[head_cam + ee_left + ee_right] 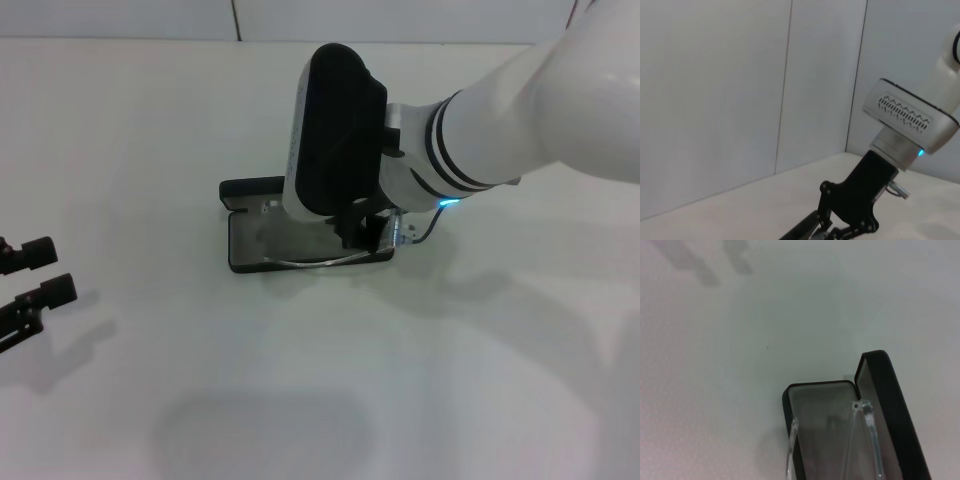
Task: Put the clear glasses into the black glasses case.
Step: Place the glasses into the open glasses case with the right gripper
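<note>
we see the black glasses case (255, 250) lying open on the white surface, its shallow tray showing a grey lining and rounded corners. its lid (892, 405) stands up from the hinge along one long side, dark outside and grey within. the clear glasses (860, 440) are fully transparent; from the right wrist view two thin temple arms reach over the tray, one near the tray's outer wall, the other close to the lid. from the head view a thin clear arm (320, 262) runs along the tray's near edge. whether the glasses rest on the lining we cannot tell.
</note>
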`<state>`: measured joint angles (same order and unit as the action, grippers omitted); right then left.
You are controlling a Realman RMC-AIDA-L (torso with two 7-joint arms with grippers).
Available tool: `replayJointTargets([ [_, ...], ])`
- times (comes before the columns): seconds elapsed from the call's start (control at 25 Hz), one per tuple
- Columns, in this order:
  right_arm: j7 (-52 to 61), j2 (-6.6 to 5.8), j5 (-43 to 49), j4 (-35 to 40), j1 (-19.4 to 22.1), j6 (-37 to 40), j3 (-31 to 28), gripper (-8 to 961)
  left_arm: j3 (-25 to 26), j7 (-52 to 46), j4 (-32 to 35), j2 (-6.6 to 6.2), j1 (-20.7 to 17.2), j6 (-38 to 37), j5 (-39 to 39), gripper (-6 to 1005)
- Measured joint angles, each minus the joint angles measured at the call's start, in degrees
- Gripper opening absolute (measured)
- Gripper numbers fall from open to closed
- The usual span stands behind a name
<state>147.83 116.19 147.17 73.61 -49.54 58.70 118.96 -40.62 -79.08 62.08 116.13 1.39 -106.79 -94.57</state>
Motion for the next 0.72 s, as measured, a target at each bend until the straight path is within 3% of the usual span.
replayJointTargets([
  [0.72,0.5,0.00,-0.2,0.2,0.3,-0.9,0.0,104,1.4,0.1,0.4,-0.16,-0.5,-0.3,-1.0,568],
])
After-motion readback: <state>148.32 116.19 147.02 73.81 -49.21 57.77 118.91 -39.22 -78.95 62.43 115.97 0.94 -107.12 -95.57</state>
